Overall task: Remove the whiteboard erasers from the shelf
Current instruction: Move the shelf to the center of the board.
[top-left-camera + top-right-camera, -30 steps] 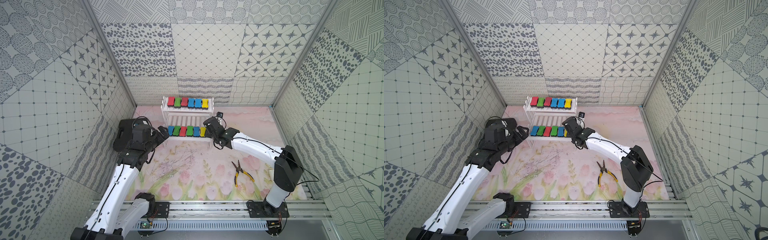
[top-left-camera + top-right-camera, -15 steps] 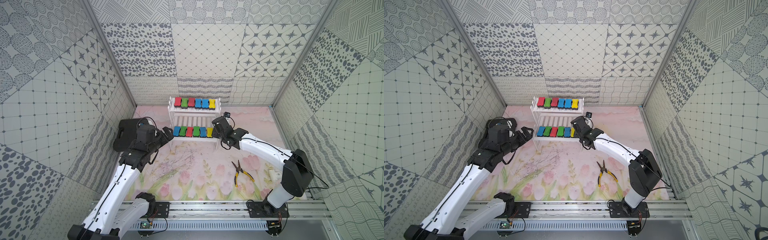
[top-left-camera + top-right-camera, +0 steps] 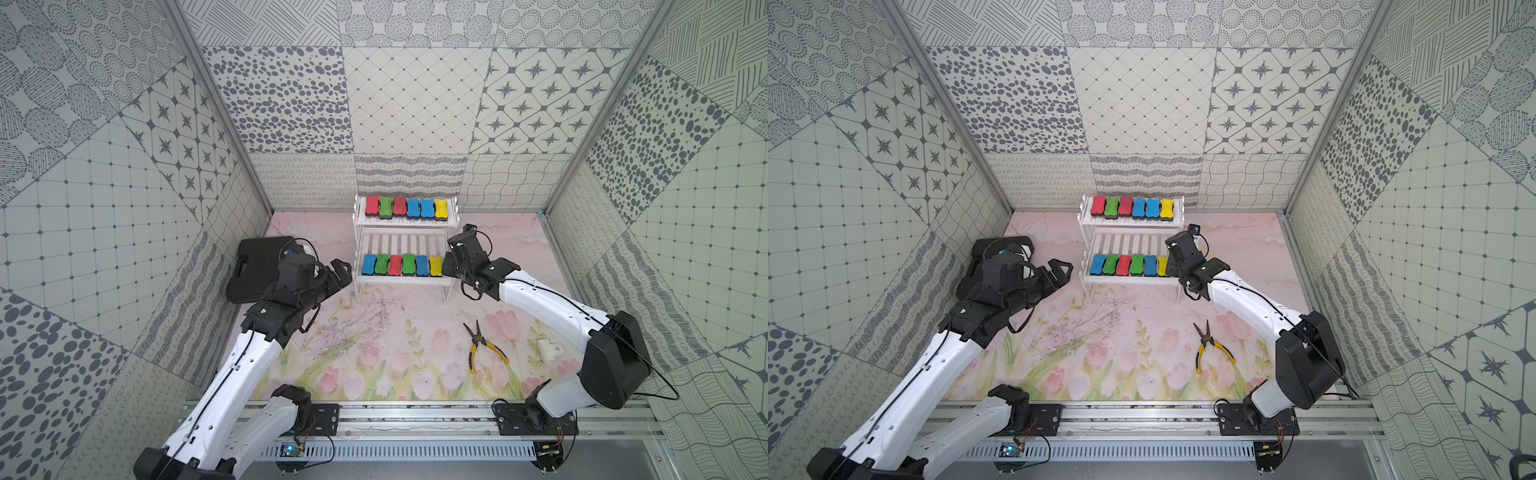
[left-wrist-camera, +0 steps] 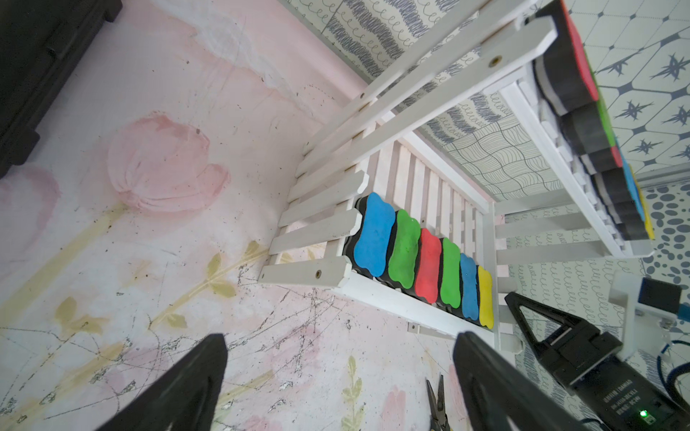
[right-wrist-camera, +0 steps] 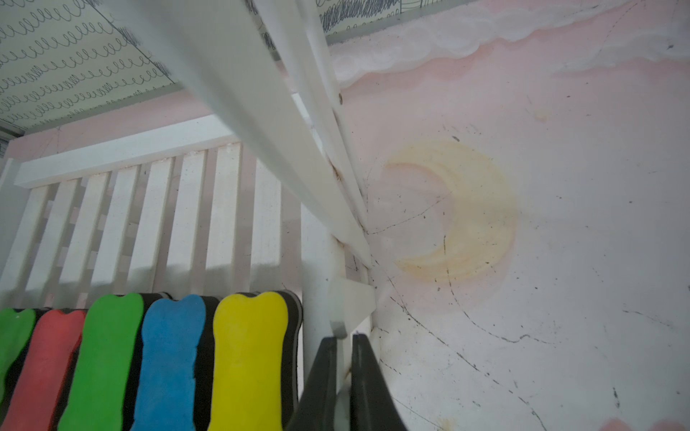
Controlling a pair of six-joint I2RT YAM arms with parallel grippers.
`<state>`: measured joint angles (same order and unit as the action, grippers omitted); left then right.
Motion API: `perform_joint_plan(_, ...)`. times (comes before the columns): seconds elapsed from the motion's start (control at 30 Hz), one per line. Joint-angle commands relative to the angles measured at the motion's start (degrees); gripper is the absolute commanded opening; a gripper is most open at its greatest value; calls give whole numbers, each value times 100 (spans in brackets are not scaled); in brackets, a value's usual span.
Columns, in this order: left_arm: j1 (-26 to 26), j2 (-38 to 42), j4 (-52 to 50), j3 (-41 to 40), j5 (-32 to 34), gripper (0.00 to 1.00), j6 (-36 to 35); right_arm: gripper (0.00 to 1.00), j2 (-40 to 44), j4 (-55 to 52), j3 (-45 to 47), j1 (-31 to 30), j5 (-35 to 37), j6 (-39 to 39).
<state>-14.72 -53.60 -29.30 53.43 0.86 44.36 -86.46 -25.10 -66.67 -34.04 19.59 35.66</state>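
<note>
Erasers (image 3: 395, 264) on shelf (image 3: 401, 281); left gripper (image 4: 339, 337) wide, empty; right gripper (image 5: 343, 337) — wrist view — seemingly clamping shelf

Faint white print (image 4: 618, 400), upside down, on black housing (image 4: 597, 373) behind right gripper (image 4: 517, 302); too small and blurred to read for certain. Otherwise nothing legible.

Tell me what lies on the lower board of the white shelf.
Six erasers lie side by side: blue, green, red, green, blue, yellow. In a top view the right gripper hides part of the yellow eraser.
</note>
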Motion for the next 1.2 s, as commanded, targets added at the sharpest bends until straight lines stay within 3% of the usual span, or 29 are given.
perform_joint_plan(0.0, -185, -99, 226, -30, -67, 100, -138, 0, 294, 656, 30, 152, -236, -232)
perform_joint_plan(0.3, -651, -325, 303, 52, 165, 100, -151, 0, 204, 688, -80, 474, -546, -569)
perform_joint_plan(0.97, -1012, -461, 293, 291, 265, 99, -193, 0, 396, 639, 62, 680, -597, -451)
perform_joint_plan(1.0, -1028, -475, 272, 307, 293, 99, -199, 5, 415, 634, 61, 683, -595, -433)
perform_joint_plan(1.03, -1041, -476, 250, 329, 294, 99, -204, 21, 454, 623, 52, 686, -605, -407)
perform_joint_plan(1.07, -1042, -467, 238, 328, 309, 99, -212, 28, 494, 600, 37, 680, -605, -398)
perform_joint_plan(1.17, -1042, -394, 185, 345, 320, 99, -232, 45, 665, 343, -53, 697, -588, -317)
